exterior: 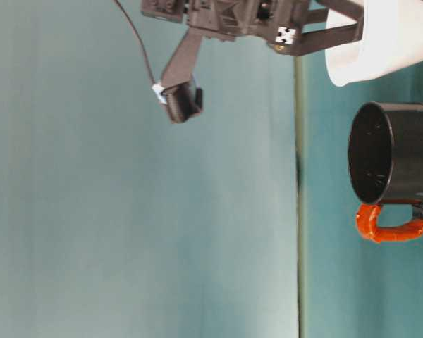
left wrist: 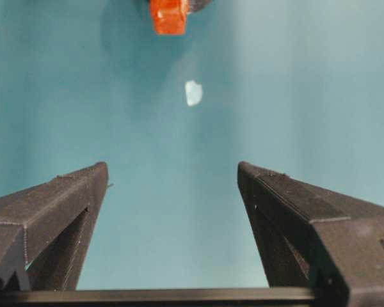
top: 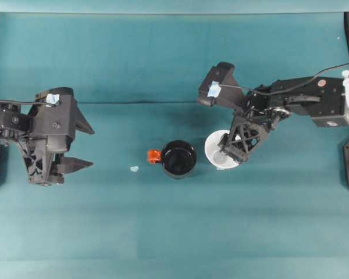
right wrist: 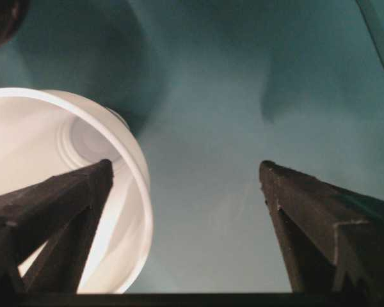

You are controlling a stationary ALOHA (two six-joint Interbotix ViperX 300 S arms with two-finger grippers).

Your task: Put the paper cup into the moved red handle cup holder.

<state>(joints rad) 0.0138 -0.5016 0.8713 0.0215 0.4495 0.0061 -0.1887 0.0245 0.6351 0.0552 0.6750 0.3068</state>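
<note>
The white paper cup (top: 214,145) stands just right of the glossy black cup holder (top: 178,158), whose red handle (top: 154,156) points left. My right gripper (top: 232,156) is open over the cup. In the right wrist view one finger is inside the paper cup (right wrist: 25,147) and the other is outside, so the wall sits between the spread fingers of the right gripper (right wrist: 185,173). The table-level view shows the paper cup (exterior: 391,42) leaning beside the holder (exterior: 398,151). My left gripper (top: 87,145) is open and empty at the far left, facing the handle (left wrist: 169,16).
A small pale scrap (top: 134,168) lies on the teal cloth between the left gripper (left wrist: 173,176) and the handle; the same scrap (left wrist: 192,93) is ahead in the left wrist view. Black frame rails run along both table sides.
</note>
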